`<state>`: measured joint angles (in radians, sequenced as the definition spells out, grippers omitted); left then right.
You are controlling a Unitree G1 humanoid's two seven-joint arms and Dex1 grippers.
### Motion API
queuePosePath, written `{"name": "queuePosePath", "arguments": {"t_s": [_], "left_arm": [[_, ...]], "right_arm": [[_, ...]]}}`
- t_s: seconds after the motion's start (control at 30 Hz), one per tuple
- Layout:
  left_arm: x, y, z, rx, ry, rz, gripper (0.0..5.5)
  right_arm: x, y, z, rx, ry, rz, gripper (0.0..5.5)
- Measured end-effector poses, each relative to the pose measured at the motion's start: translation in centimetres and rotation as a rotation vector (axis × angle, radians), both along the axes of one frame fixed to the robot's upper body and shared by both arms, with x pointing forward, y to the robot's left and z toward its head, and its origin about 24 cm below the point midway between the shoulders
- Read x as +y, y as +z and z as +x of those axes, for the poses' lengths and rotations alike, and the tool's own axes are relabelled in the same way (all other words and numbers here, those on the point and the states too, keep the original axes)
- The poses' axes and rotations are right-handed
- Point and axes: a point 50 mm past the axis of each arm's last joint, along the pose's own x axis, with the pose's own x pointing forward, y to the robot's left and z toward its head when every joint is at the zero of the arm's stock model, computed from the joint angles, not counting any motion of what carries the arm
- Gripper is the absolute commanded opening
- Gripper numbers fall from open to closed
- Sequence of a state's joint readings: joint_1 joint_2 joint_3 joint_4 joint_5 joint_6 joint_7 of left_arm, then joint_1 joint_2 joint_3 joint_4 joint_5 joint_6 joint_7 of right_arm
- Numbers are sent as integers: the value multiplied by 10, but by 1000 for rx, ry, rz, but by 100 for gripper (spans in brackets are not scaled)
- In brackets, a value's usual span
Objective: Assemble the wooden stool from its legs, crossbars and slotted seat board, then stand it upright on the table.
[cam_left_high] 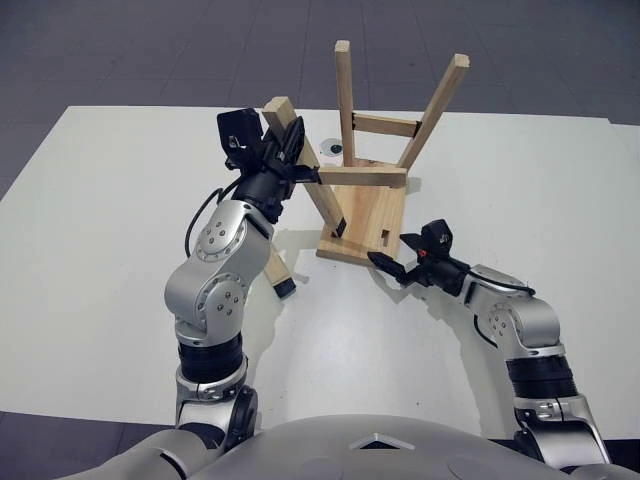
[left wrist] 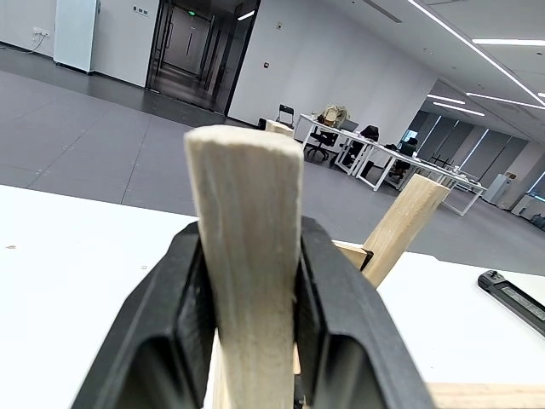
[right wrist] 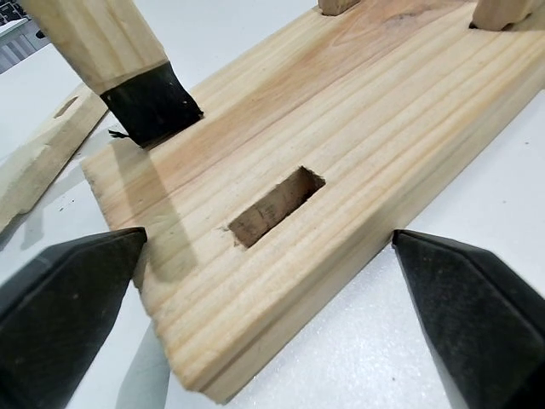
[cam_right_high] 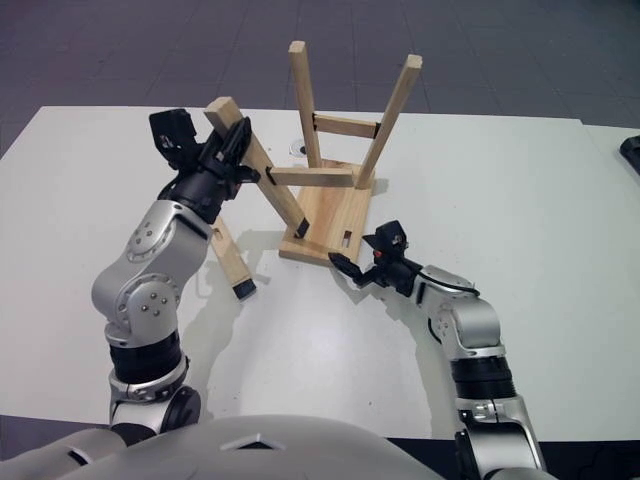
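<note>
Pale wooden stool leg [left wrist: 247,256] sits clamped between the black fingers [left wrist: 170,324] of the left gripper [cam_left_high: 293,150], held near its upper end. It leans over the table, and its black-capped foot rests on the slotted seat board [cam_left_high: 365,215] of pale pine. The board lies flat on the white table [cam_left_high: 100,200], underside up.

At the board's far side two more pale legs [cam_left_high: 345,95] stand in their slots and splay apart (one straight, one tilted to the right). A short wooden crossbar [cam_left_high: 385,125] joins them. A second crossbar [cam_left_high: 360,177] runs level from the held leg toward that pair; where it ends is hard to tell.

The right gripper [cam_left_high: 398,252] is low at the board's near edge, its two black pointed fingers [right wrist: 68,290] spread wide, one either side of the corner and touching nothing. An empty rectangular slot [right wrist: 277,204] is between them in the wrist view.

A fourth leg [cam_left_high: 278,270], black-tipped, lies loose on the table under the left arm, just beside the board.

A small round mark [cam_left_high: 332,148] is on the tabletop behind the stool, and a flat black object [cam_right_high: 630,150] is at the table's right edge. Around the table is dark grey flooring. Beyond it is an open office with desks [left wrist: 383,153], chairs and strip ceiling lights.
</note>
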<state>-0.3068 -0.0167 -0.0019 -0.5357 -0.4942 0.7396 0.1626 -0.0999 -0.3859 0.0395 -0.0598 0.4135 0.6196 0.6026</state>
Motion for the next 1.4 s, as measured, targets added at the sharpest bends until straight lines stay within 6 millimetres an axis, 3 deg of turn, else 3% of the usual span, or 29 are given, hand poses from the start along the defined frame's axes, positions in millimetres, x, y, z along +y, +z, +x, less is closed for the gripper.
{"name": "queuePosePath", "arguments": {"t_s": [0.4, 0.63, 0.87, 1.03, 1.4], "left_arm": [[6, -9, -6, -9, 49, 59, 105], [-3, -10, -9, -30, 22, 152, 105], [-13, -19, -8, -45, -47, 278, 105], [-10, -26, -8, -59, -43, 256, 105], [-7, -31, -1, -79, -23, 222, 105]], "right_arm": [[1, -1, 0, 0, -13, 2, 540], [4, 0, -3, -12, -18, -7, 540], [6, 41, -1, -175, -25, -33, 540], [10, 54, 2, -222, -18, -35, 540], [17, 42, 16, -179, -68, -116, 540]]}}
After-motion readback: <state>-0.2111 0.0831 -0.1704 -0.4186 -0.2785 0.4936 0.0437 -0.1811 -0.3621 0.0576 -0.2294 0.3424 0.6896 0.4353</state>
